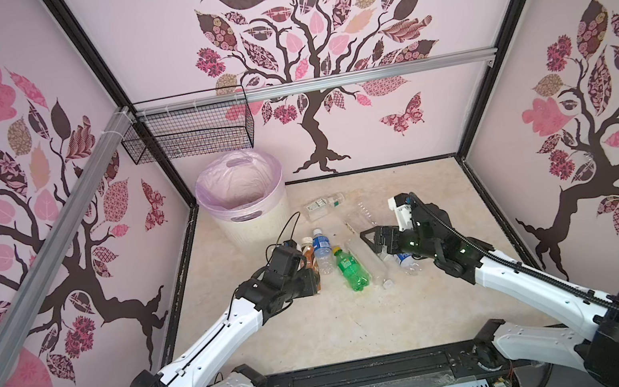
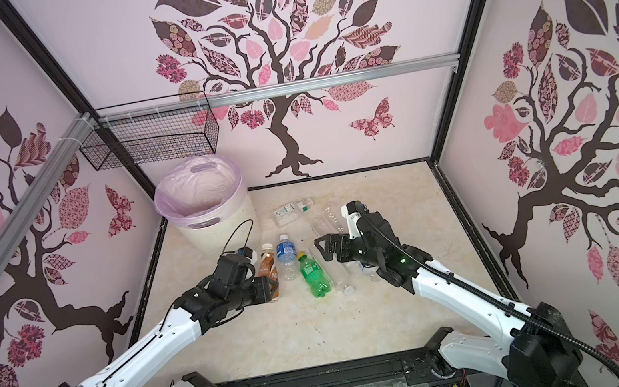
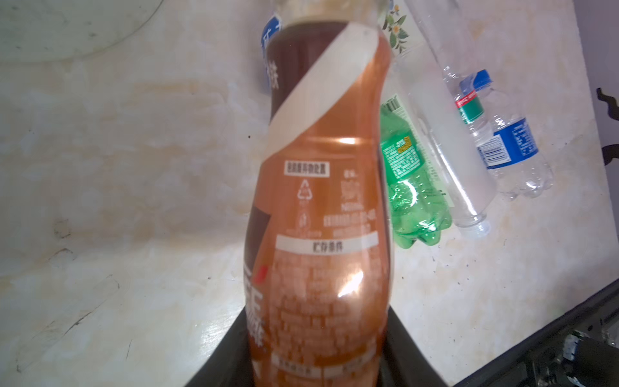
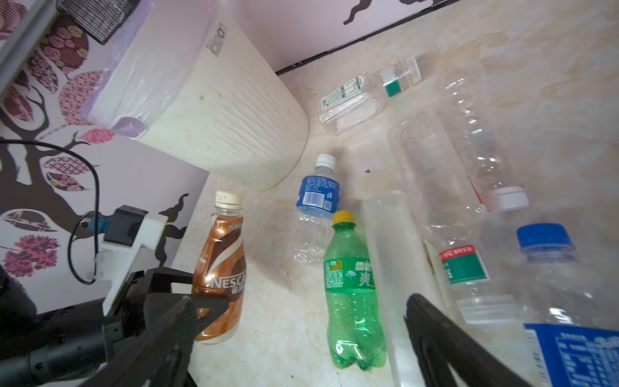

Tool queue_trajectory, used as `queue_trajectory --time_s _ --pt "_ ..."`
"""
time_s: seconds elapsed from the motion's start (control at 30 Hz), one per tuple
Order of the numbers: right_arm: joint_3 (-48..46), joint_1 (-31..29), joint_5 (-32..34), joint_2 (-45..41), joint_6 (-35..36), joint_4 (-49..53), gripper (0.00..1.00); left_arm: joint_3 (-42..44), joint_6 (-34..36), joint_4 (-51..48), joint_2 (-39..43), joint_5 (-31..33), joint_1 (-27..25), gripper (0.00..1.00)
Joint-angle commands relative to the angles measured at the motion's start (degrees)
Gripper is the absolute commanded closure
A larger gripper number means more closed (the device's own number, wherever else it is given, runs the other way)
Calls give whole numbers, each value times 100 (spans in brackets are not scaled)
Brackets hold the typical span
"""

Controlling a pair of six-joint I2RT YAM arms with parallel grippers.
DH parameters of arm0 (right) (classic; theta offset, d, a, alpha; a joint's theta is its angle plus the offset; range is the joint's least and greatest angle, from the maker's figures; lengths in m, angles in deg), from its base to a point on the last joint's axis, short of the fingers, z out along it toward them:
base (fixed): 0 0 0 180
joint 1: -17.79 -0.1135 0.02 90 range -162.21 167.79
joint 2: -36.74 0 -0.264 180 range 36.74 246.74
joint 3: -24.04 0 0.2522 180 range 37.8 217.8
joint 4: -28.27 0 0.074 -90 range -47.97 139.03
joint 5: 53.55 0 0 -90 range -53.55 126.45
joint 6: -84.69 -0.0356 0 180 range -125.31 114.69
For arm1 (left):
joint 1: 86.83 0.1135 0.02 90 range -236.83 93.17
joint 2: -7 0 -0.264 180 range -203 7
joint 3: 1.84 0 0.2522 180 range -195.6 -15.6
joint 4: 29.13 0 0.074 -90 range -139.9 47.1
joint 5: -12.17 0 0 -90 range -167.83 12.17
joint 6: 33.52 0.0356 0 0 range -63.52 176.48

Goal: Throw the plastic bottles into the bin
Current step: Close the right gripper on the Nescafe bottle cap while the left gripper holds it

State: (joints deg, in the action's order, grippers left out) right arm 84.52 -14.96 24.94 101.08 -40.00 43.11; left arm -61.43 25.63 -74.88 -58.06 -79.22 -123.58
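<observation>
The bin [image 1: 250, 229] stands upright at the back left corner of the table [image 1: 320, 327], lined with a lilac bag [image 1: 232, 181]; only the bag's folds show inside it. Above it the black wire basket [image 1: 189, 137] hangs on the rail, and only mesh shows in it. All the bottles but the brown one lie flat on the table, in front of and to the right of the bin. The right wrist view lets me count 8: 1 brown bottle [image 4: 221, 261], 1 green bottle [image 4: 351, 288], 1 white-capped bottle [image 4: 316, 201] with a blue label, 1 blue-capped bottle [image 4: 544, 238], 1 frosted bottle [image 4: 392, 254], 1 square bottle [image 4: 355, 97] and 2 more clear ones, partly overlapping. The brown, white-capped and green bottles run front to back, side by side, caps toward the back wall. The frosted bottle's cap points to the front. The square bottle lies crosswise nearest the back wall, cap to the right. The left gripper [image 1: 311, 276] is clamped across the brown bottle's lower body. The right gripper [image 1: 374, 241] hangs spread wide over the clear bottles, gripping nothing.
</observation>
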Motion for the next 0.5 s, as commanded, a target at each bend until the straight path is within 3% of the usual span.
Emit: queue_trajectory --time_s 0.0,0.23,0.47 --pt "496 44 -394 244 -299 -332 1 -473 317 294 50 -46 -204 63" --pt "906 53 -699 798 -385 -487 7 -1070 656 449 -309 294 -992 63" --pt "924 50 -934 1048 -468 -756 16 -1264 712 710 -684 311 -1281 63"
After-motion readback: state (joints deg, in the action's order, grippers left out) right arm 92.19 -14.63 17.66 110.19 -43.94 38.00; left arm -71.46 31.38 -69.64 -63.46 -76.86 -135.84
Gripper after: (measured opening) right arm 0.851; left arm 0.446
